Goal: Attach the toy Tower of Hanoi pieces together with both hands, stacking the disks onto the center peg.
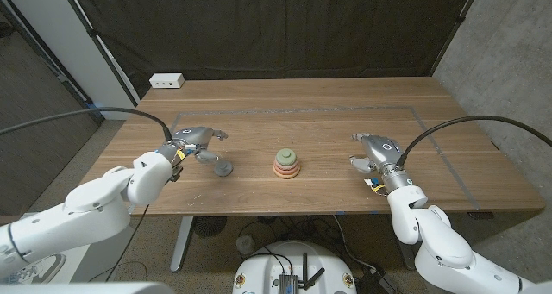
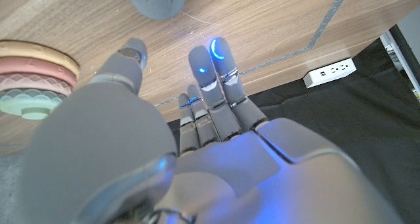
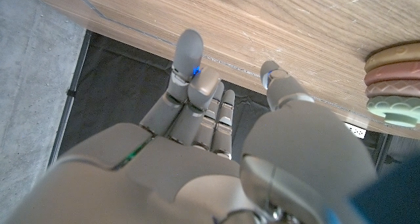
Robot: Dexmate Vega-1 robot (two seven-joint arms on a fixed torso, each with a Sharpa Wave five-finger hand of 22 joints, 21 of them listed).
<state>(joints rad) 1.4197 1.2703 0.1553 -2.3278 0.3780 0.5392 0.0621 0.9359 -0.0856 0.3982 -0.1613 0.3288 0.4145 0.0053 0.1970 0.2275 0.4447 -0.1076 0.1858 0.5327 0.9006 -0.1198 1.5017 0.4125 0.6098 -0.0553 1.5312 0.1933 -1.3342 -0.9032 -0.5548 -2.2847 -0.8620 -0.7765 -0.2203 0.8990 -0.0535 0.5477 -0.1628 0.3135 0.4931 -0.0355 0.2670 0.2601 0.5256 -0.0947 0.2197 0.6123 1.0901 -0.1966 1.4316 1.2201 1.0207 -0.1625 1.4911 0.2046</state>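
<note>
Disks (image 1: 287, 163) sit stacked mid-table (image 1: 328, 113) in the head view, a grey piece (image 1: 223, 168) just beside my empty, spread left hand (image 1: 197, 142); my right hand (image 1: 376, 151) is empty, fingers apart. Left wrist view: grey piece (image 2: 157, 0) beyond my fingertips (image 2: 216, 53). Right wrist view: stack (image 3: 395, 79) beside my thumb.

No text, label, brand, number or sign can be read anywhere.

One stack of disks (image 1: 287, 163) is seen at the middle of the table (image 1: 328, 113), and four disks are counted in it: a yellowish one, two pink ones and a pale green one on top. One separate grey piece (image 1: 223, 167) is found beside the left hand (image 1: 195, 141). Two robot hands are counted, the other being the right hand (image 1: 376, 153), and one white power strip (image 1: 166, 81) is seen at the table's far edge.
</note>
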